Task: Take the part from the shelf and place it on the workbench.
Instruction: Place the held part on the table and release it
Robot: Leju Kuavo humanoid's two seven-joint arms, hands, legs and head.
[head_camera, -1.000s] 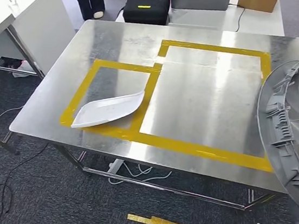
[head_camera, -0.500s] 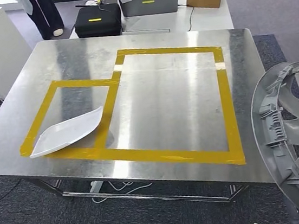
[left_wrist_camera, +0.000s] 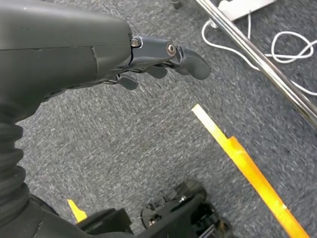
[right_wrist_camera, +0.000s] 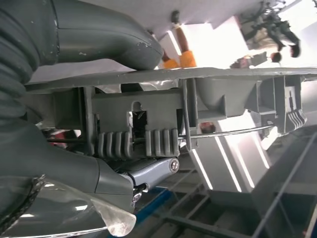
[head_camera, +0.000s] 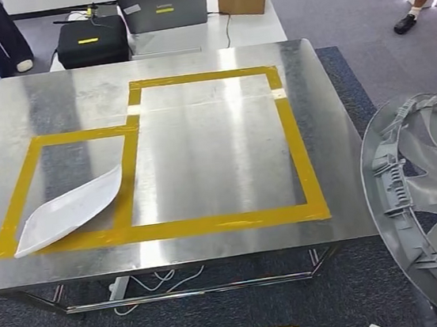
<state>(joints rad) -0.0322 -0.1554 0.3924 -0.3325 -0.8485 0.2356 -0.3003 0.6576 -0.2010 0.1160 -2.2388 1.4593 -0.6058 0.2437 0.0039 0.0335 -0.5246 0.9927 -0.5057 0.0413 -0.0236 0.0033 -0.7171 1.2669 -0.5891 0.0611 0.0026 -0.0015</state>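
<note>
right hand [right_wrist_camera: 112, 148] gripping grey part [head_camera: 425, 202]

Head view looks down across the steel desk [head_camera: 215, 156]; left wrist view faces carpet [left_wrist_camera: 149, 144]; right wrist view sits close behind the hand [right_wrist_camera: 93, 29].

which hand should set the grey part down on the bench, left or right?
Right. The right hand already grips the round grey part, which hangs just off the workbench beside the larger taped square. The left hand hangs low over the carpet, holding nothing.
</note>
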